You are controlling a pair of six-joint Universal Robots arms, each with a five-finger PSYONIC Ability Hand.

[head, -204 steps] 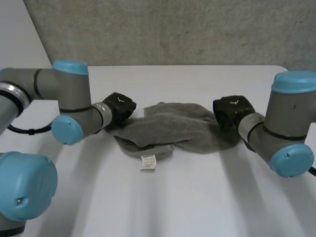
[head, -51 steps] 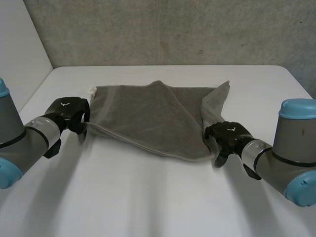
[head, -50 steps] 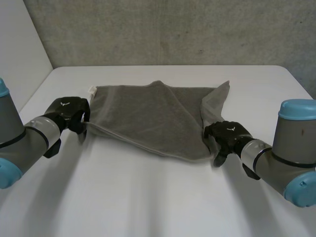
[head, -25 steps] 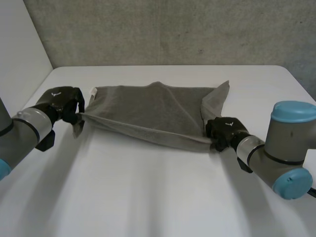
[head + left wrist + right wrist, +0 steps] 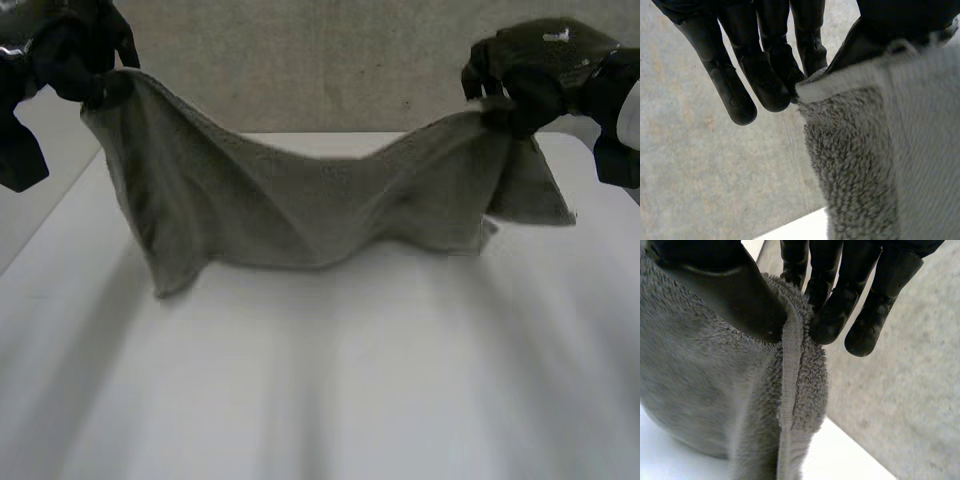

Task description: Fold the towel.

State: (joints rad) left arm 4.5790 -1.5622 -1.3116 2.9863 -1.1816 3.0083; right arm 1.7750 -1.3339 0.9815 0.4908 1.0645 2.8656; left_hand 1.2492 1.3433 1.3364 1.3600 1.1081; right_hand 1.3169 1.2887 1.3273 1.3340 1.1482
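Observation:
The grey towel [image 5: 300, 205] hangs stretched between my two raised hands, sagging in the middle, its lower edge clear of the white table [image 5: 320, 380]. My left hand [image 5: 75, 50] is shut on the towel's left upper corner. In the left wrist view the thumb and fingers [image 5: 770, 85] pinch the towel's hemmed edge [image 5: 865, 150]. My right hand [image 5: 530, 65] is shut on the right upper corner, with a flap of cloth hanging beside it. In the right wrist view the thumb [image 5: 735, 295] and fingers [image 5: 832, 315] pinch the towel's folded hem [image 5: 790, 390].
A grey concrete wall [image 5: 330, 70] stands behind the table's far edge. The table's left edge [image 5: 50, 220] runs close under my left hand.
Both hands have lifted the towel from the table, each holding a corner, and risen high. The right hand stayed closed on its corner during the last second.

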